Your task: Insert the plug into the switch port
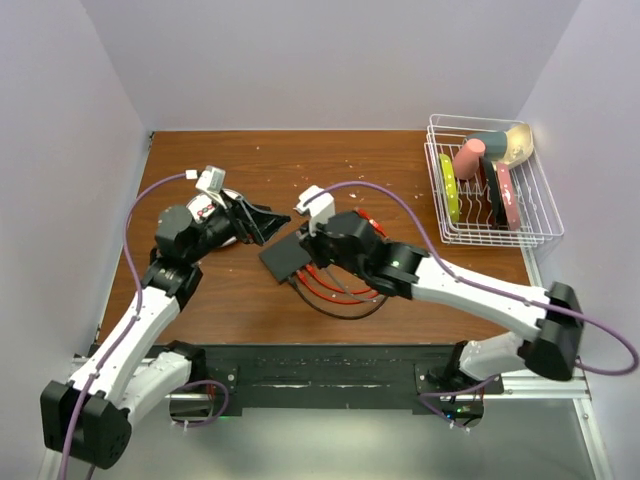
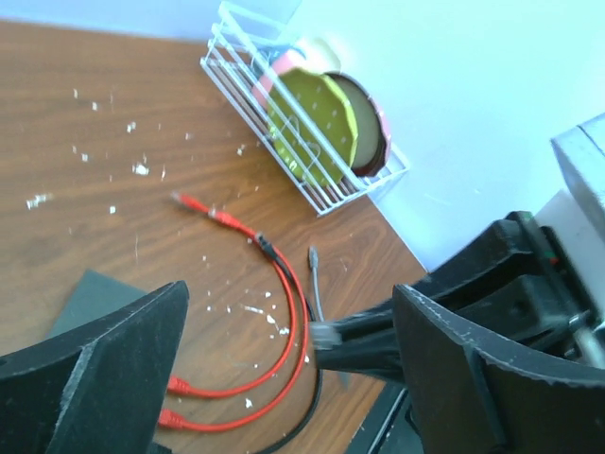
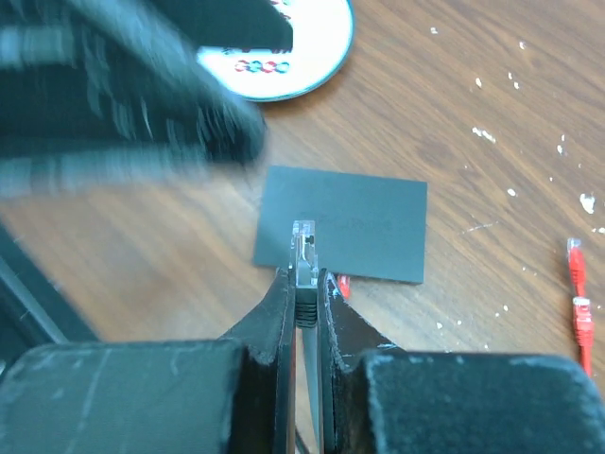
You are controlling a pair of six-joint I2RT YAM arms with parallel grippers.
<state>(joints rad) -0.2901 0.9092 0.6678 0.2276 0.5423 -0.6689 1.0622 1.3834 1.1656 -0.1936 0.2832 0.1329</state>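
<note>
We note a robot lab cell: bare pale walls (image 1: 330, 60) box in a wooden table (image 1: 250, 170); mounting rail (image 1: 320, 372) along the frame's bottom.

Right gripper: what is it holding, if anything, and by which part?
The right gripper pinches the plug by its dark rear part; the clear tip sticks out beyond the jaws. The left gripper is open and holds nothing.

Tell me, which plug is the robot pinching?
The clear plug, clamped in the right gripper. The red cables' far ends just lie loose on the table.
</note>
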